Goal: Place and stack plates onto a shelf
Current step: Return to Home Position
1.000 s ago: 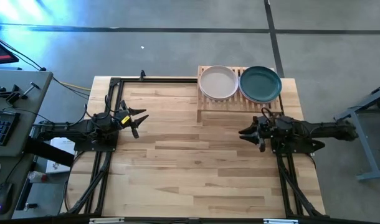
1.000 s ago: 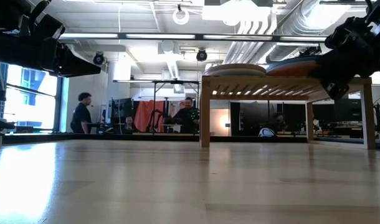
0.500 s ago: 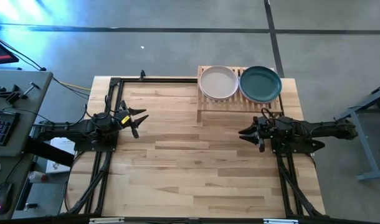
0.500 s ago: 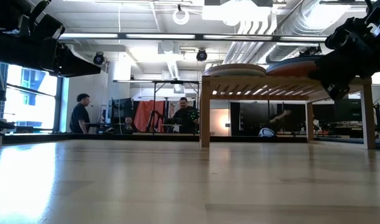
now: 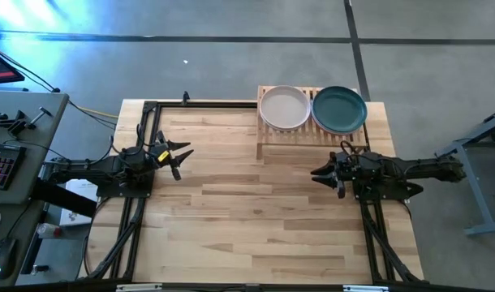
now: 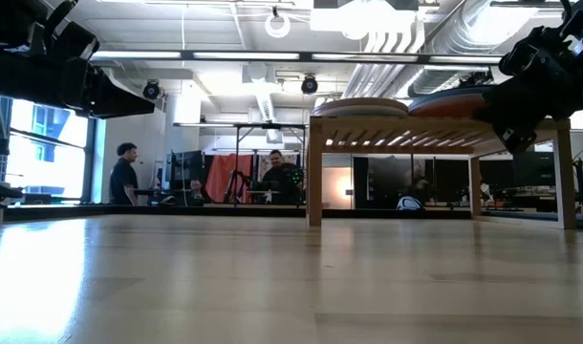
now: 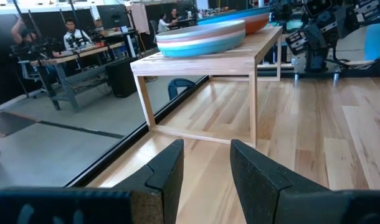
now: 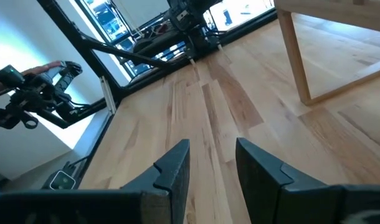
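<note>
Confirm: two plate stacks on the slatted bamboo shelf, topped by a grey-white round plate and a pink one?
Not pink: the high view shows a dark teal round plate on top instead. The grey-white round plate and slatted bamboo shelf are as stated.

Open tabletop (image 5: 256, 211); shelf (image 5: 308, 139) at back
</note>
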